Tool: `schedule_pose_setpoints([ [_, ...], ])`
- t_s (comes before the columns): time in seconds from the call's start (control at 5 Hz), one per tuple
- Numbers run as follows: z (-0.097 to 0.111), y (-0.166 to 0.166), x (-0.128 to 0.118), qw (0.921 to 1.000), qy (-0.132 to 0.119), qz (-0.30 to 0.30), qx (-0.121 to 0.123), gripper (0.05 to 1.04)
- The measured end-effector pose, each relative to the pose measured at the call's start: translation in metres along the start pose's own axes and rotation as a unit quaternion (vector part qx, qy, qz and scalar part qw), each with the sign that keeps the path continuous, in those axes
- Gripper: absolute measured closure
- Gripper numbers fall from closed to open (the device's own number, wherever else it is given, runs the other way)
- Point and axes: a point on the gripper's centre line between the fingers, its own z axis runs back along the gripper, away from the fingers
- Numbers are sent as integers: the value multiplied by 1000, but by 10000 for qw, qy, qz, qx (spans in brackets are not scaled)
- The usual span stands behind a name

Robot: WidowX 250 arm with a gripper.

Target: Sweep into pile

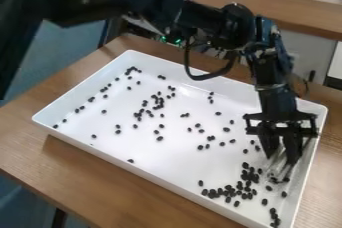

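The black gripper (281, 158) hangs down over the right part of the white tray (175, 179), low near its floor. A greyish, streaky, see-through thing (274, 168) shows at the gripper's lower end; whether it is held cannot be told. Small black beans (245, 176) lie in a dense cluster just left of and below the gripper, near the tray's lower right corner. More beans (158, 102) are scattered loosely across the middle and in a line along the left side. Several beans (274, 214) lie close together at the lower right corner.
The tray's raised white walls (320, 122) surround the beans, with the right wall close beside the gripper. Under the tray is a brown wooden table (87, 164). The arm crosses above the tray's back edge from the upper left.
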Motion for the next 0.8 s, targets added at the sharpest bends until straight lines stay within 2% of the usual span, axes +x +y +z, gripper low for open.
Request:
schedule_pose_setpoints([
  [0.2, 4, 16, -2, 9996, 106, 163, 193, 706],
  [0.4, 17, 50, -15, 9983, -2, 267, 513, 706],
  [0.6, 36, 98, -25, 9948, -115, 605, 810, 706],
  [0.8, 56, 139, -32, 9904, -147, 1086, 837, 706],
])
